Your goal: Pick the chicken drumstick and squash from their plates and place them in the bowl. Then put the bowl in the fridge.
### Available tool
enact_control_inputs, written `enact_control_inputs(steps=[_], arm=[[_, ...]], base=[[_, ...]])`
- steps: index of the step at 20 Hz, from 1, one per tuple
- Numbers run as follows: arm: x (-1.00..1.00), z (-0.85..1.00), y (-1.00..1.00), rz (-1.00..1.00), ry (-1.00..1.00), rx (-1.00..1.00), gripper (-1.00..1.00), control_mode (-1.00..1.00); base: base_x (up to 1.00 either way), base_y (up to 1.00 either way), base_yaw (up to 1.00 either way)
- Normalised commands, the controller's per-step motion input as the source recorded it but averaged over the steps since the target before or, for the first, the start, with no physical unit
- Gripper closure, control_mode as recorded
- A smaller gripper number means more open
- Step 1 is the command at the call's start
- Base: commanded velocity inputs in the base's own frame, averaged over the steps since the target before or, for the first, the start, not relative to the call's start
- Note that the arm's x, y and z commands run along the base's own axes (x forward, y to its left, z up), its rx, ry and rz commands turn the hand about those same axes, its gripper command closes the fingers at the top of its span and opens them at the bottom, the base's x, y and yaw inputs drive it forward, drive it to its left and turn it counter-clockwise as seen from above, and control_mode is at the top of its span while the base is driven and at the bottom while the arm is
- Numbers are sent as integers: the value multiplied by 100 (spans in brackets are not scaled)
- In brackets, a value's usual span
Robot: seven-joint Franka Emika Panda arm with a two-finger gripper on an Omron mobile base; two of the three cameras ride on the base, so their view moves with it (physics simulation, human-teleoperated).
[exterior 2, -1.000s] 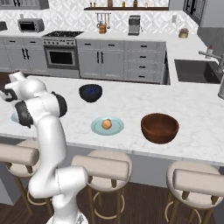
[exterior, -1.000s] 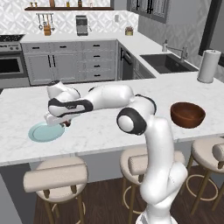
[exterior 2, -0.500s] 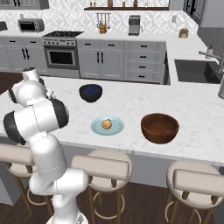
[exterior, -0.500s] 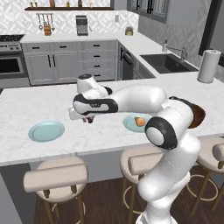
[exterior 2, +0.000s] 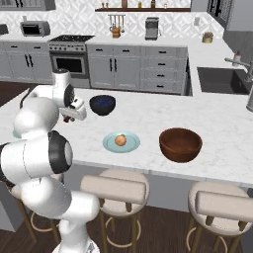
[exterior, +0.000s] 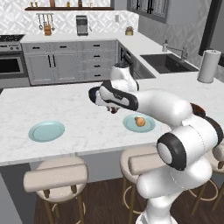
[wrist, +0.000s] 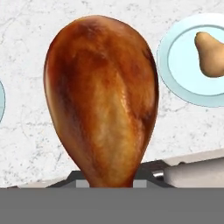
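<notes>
A grey-and-white kitchen surrounds a long marble table point(exterior 2: 148, 118), and everything below is placed against the reddish-brown bowl point(exterior 2: 180, 144) sitting near its front edge. Behind and to the side of the bowl the sink point(exterior: 165, 62) is let into the far run of worktop. Just beside the bowl lies a teal plate point(exterior 2: 121, 142) with the squash point(exterior 2: 120, 140) on it; well apart from the bowl, at the far end of the table, a second teal plate point(exterior: 46, 131) lies bare. The small dark bowl point(exterior 2: 103, 104) stands further back, beyond the squash's plate.

The tool point(exterior: 113, 109) hangs above the table between the two plates — short of the bowl — pinched nearly shut on the chicken drumstick point(wrist: 101, 98), which it holds by the thin end with the fat end out front.

The risk, as I judge it, is the grip: a glossy, tapering end held at its narrowest could slip or swing during the carry, dropping the drumstick onto the table or onto the squash's plate before it reaches the bowl.
</notes>
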Motion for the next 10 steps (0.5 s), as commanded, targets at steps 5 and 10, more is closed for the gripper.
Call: enact_control_inputs(steps=[5,10], arm=[[-11,37,-100,-34,1,14,100,-100],[-3,6,-100,-34,2,9,100,-100]], base=[[0,0,0],[0,0,0]])
